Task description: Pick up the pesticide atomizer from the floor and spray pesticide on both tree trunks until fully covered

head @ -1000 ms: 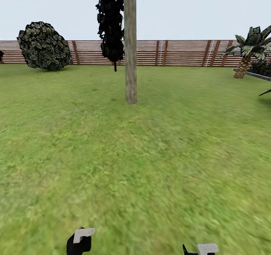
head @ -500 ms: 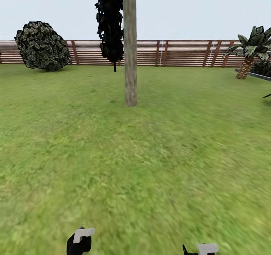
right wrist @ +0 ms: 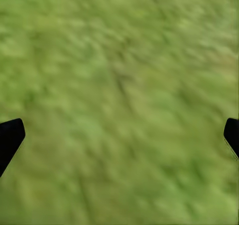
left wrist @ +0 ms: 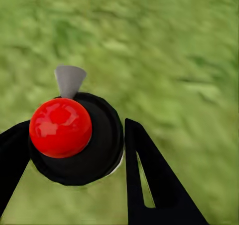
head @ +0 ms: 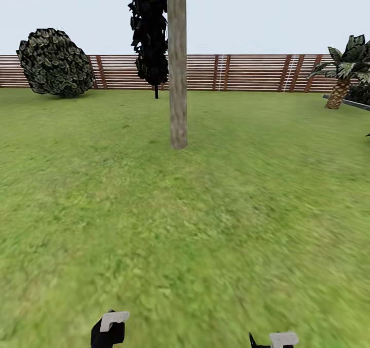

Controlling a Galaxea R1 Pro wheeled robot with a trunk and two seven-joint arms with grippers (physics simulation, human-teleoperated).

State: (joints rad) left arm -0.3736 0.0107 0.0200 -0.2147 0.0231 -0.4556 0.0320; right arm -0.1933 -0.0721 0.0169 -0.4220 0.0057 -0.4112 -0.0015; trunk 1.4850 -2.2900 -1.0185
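Clamped in my left gripper, the dark green-black pesticide atomizer with red top hangs above the green grass lawn. My right gripper is spread wide and holds nothing. Ahead stands the pale grey-beige tree trunk.
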